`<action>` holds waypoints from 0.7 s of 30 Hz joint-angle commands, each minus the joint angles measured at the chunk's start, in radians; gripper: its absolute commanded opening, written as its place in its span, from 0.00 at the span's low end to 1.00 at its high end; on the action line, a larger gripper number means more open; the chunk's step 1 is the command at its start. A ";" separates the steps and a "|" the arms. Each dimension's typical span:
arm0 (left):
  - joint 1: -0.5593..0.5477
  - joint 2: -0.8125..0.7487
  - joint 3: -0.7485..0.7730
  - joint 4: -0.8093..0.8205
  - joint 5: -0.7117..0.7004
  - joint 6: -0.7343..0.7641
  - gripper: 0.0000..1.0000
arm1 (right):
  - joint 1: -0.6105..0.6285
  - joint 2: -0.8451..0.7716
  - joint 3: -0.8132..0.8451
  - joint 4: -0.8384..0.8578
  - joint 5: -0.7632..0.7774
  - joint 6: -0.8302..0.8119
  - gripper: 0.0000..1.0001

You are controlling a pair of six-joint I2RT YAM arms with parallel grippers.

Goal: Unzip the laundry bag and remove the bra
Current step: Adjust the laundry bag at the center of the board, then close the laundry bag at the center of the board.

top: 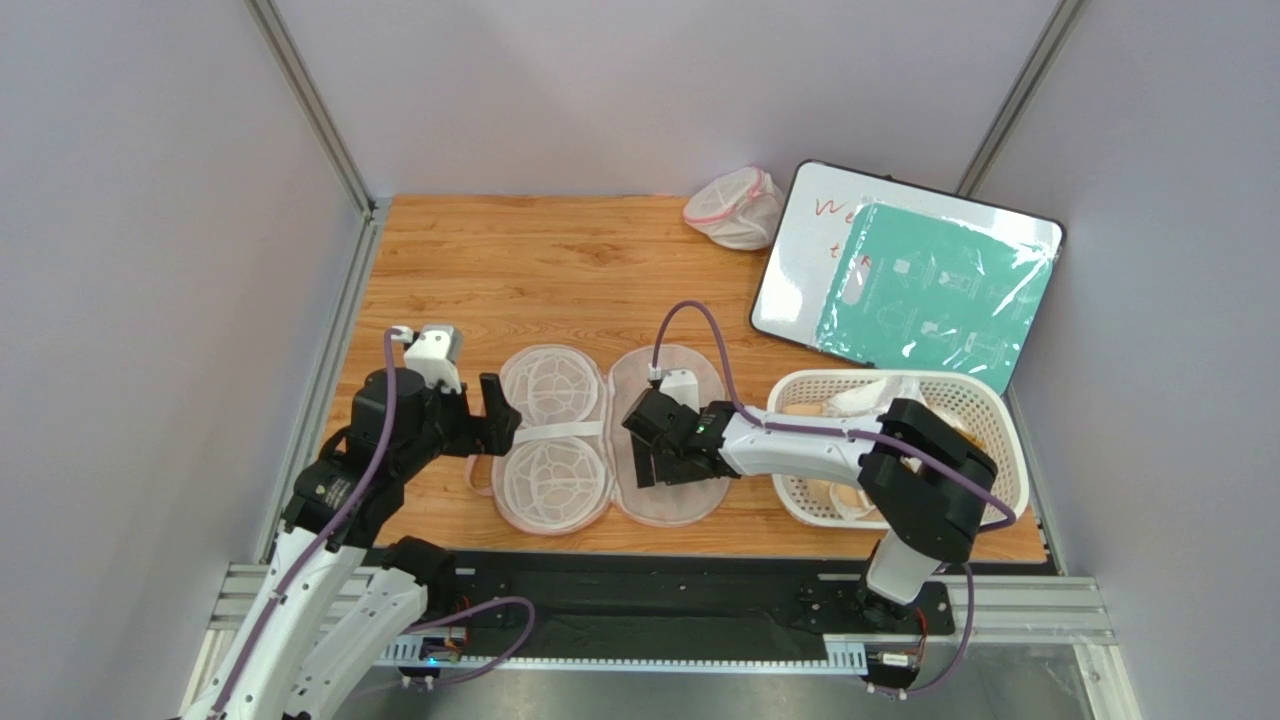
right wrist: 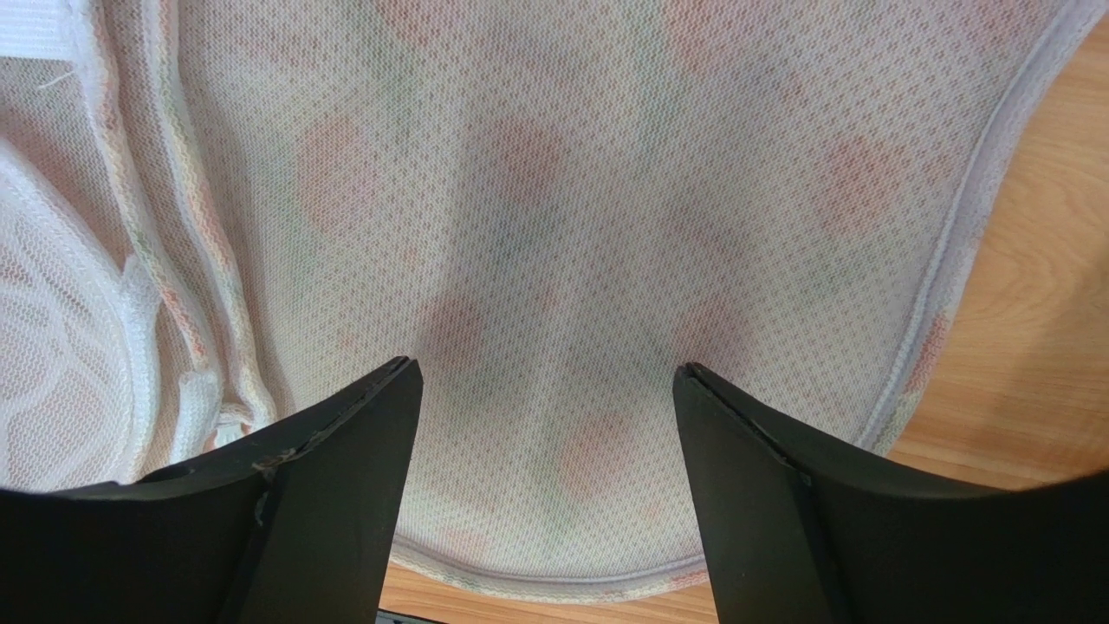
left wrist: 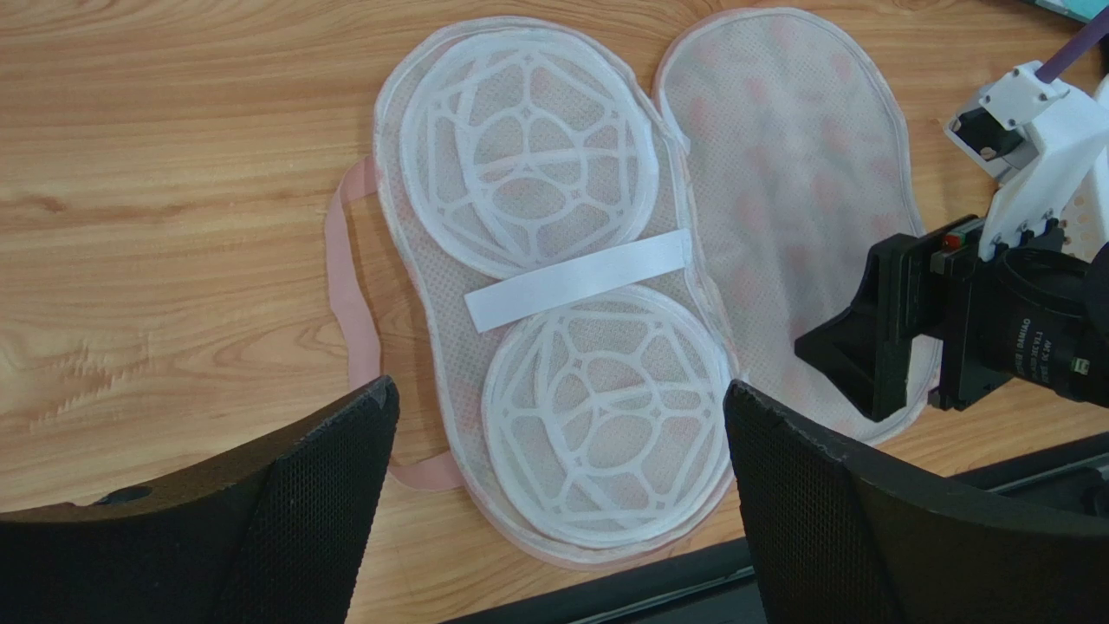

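Note:
The laundry bag (top: 553, 435) lies opened flat on the wooden table in two oval halves. Its left half shows two white lattice domes (left wrist: 527, 137) joined by a white strap (left wrist: 579, 280). Its right half is a cream mesh flap (left wrist: 781, 169) with faint orange-pink and green print (right wrist: 586, 195). My left gripper (top: 489, 417) is open just left of the bag, its jaws framing the nearer dome (left wrist: 560, 390). My right gripper (top: 649, 450) is open close above the printed flap (right wrist: 547, 371), with nothing between its fingers. I cannot make out a bra.
A white slatted basket (top: 977, 398) with pale cloth in it stands at the right. Behind it leans a whiteboard with a teal sheet (top: 902, 278). A small white mesh pouch (top: 736, 207) sits at the back. A black rail (top: 661, 600) runs along the near edge.

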 commanded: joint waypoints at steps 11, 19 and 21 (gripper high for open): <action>0.006 -0.013 -0.003 0.025 0.011 0.017 1.00 | -0.180 -0.224 0.005 -0.117 0.096 -0.132 0.75; 0.006 -0.010 -0.001 0.026 0.012 0.017 1.00 | -0.292 -0.182 0.000 -0.047 0.016 -0.223 0.65; 0.005 -0.009 -0.003 0.028 0.012 0.017 0.99 | -0.310 -0.161 -0.002 -0.021 -0.001 -0.240 0.63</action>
